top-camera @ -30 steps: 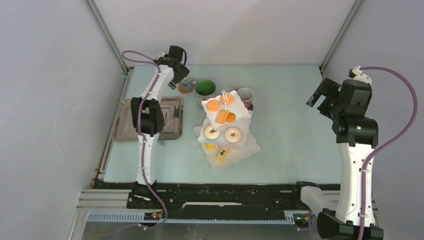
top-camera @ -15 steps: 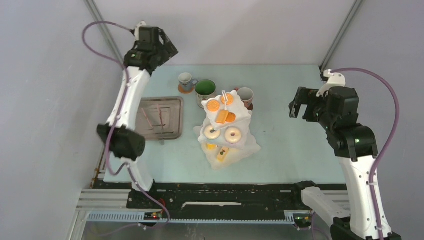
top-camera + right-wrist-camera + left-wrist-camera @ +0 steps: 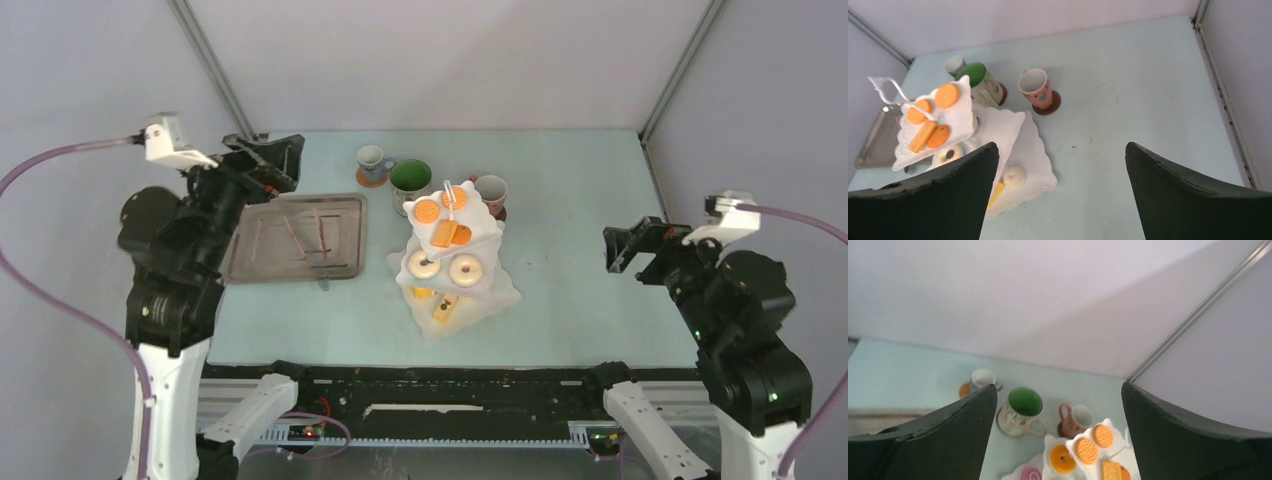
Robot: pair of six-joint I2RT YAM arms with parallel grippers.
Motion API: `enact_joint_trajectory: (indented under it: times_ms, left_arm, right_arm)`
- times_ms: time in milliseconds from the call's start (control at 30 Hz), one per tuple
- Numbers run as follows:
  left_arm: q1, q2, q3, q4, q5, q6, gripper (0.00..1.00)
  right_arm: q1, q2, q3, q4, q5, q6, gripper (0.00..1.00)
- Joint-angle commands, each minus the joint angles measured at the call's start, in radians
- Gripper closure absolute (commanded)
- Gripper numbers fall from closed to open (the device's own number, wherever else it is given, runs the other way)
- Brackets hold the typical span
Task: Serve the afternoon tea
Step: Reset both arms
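Observation:
The white three-tier stand (image 3: pixel 497 290) stands mid-table, with orange biscuits (image 3: pixel 427 211) on top, donuts (image 3: pixel 465 270) on the middle tier and yellow cakes (image 3: pixel 445 308) at the bottom. Behind it stand the small pale mug (image 3: pixel 371 159) on a brown coaster (image 3: pixel 372 180), the green-inside mug (image 3: pixel 410 177) and the pink mug (image 3: pixel 490 190). My left gripper (image 3: pixel 275 158) is open and empty, raised over the table's far left. My right gripper (image 3: pixel 625 245) is open and empty, raised at the right. The left wrist view (image 3: pixel 1058 386) shows the mugs between its fingers. The right wrist view (image 3: pixel 1062 145) looks down on bare table beside the stand (image 3: pixel 1033 160).
A grey metal tray (image 3: pixel 262 262) with pink tongs (image 3: pixel 320 232) lies at the left, under my left arm. Enclosure walls and metal posts ring the table. The pink mug (image 3: pixel 1034 86) sits on a brown coaster (image 3: pixel 1052 105).
My left gripper has left the small pale mug and swung up and back to the left. My right arm has pulled back toward the near right. Cups and stand have not moved.

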Motion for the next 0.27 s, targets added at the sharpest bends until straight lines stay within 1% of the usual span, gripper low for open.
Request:
enact_joint_trajectory:
  times_ms: [0,67,167,233]
  left_arm:
    - [0.001,-0.081,-0.036,0.14,0.038,0.036,0.0]
    - [0.0,-0.126,-0.059,0.169,0.024,0.042,0.0]
    - [0.001,-0.155,-0.059,0.153,0.014,0.064,0.0]
    - [0.0,-0.153,-0.046,0.135,0.018,0.073,0.0]
  right_arm:
    - [0.003,-0.052,0.029,0.02,0.042,0.07,0.0]
    - [0.003,-0.063,0.029,0.02,0.053,0.073,0.0]
    - [0.003,-0.069,0.021,0.008,0.089,0.091,0.0]
    - [0.004,-0.06,0.033,-0.006,0.051,0.074,0.0]
